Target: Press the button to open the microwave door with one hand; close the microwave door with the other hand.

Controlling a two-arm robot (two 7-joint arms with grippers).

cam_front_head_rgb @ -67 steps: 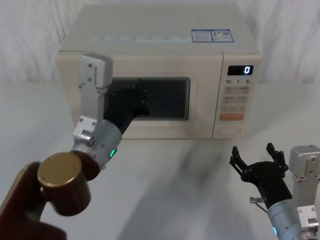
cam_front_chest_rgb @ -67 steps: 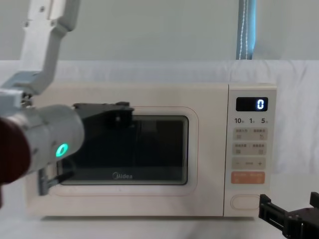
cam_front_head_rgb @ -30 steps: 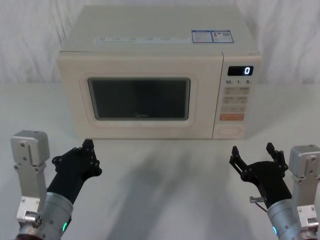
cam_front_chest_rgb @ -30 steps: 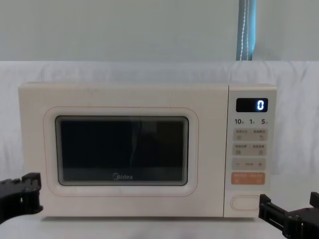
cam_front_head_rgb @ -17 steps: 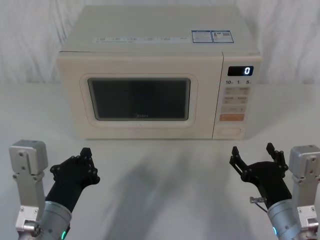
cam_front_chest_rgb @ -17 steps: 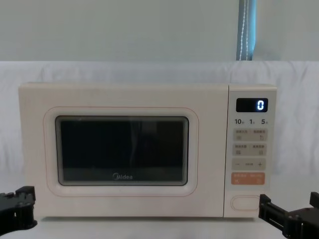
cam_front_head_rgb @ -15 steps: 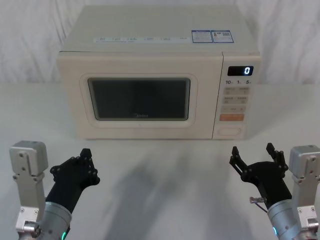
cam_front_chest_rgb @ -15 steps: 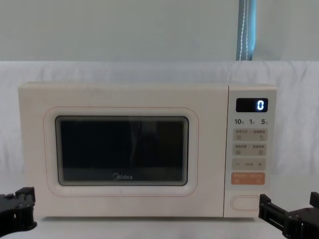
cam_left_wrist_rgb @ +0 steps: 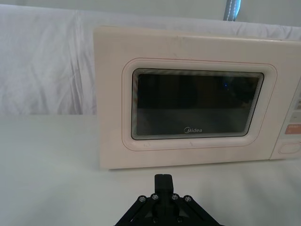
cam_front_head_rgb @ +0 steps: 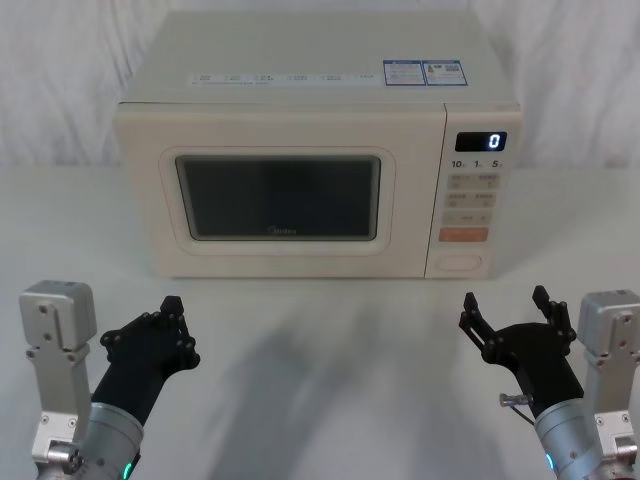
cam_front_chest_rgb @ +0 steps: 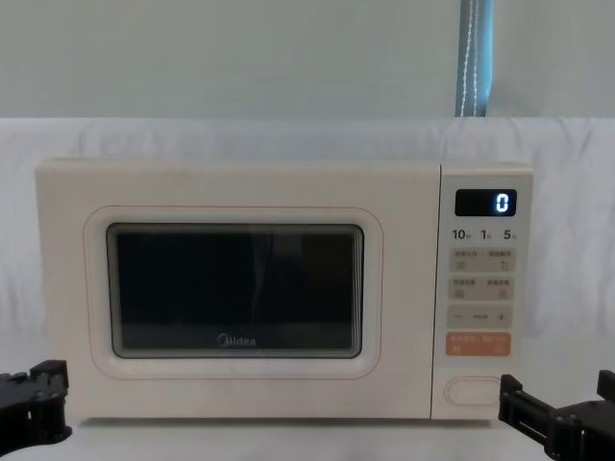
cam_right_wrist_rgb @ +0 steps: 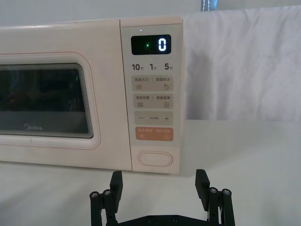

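Head view, near left corner: left claw (cam_front_head_rgb: 168, 312) low over the white table (cam_front_head_rgb: 330, 390), on a silver-grey wrist that rises from the bottom edge. Points forward and slightly to the right, toward the microwave (cam_front_head_rgb: 300, 80). Fingers pressed together into one black tip, clenched on nothing. Looks the same from the left wrist camera, with a single closed tip in the middle.

Near right corner: right claw (cam_front_head_rgb: 505, 297), also low over the table, on a similar grey wrist. Points forward and slightly to the left. Two black fingers spread wide apart, released, with nothing between them.

Ahead of the left claw and well apart from it: the door (cam_front_head_rgb: 280, 200), wide cream panel with dark window. Sits flush with the front of the microwave, fully closed. Not touched by either claw.

Ahead of the right claw, a little above the level of its fingertips and apart from them: the button (cam_front_head_rgb: 459, 262), plain cream and pill-shaped, at the bottom of the keypad strip. From the right wrist camera, almost centred above the gap between the two open fingers. Just above the button: an orange key (cam_front_head_rgb: 463, 234). Higher on the same strip: a dark display (cam_front_head_rgb: 481, 141) with a lit "0".

Behind the microwave: white cloth (cam_front_head_rgb: 60, 80).
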